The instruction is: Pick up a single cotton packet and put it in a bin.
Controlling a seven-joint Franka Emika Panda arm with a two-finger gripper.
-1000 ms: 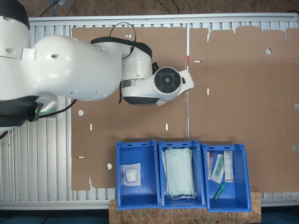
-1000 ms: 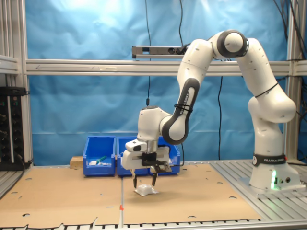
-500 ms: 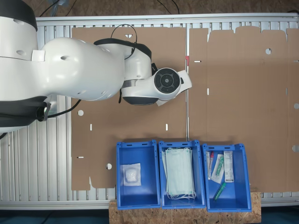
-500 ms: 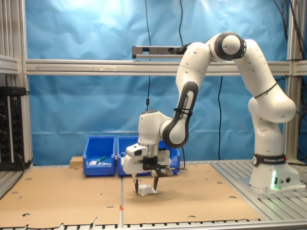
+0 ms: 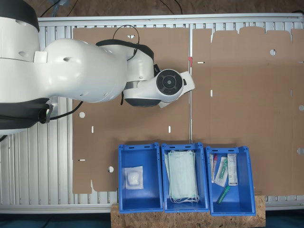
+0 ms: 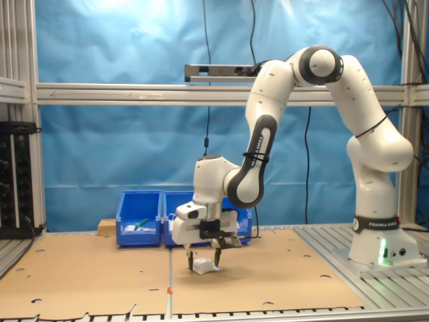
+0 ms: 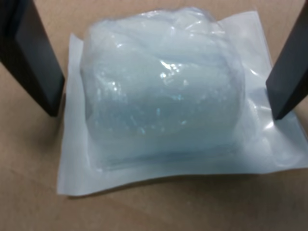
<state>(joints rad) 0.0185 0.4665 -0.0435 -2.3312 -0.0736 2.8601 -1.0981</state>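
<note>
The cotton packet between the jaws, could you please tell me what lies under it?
The cotton packet lies flat on brown cardboard, which shows all round its edges. The jaws stand open on either side of it. Whatever is directly beneath the packet is covered by it.

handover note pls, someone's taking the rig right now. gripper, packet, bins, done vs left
Gripper: open, down at the cardboard, one finger on either side of the cotton packet, not closed on it.
Cotton packet: lying flat on the cardboard mat, not lifted.
Bin: at the first exterior view's left of the three blue bins, already holding one cotton packet.
Done: approach and straddle.
Left: close, lift, carry to the bin, release.
</note>
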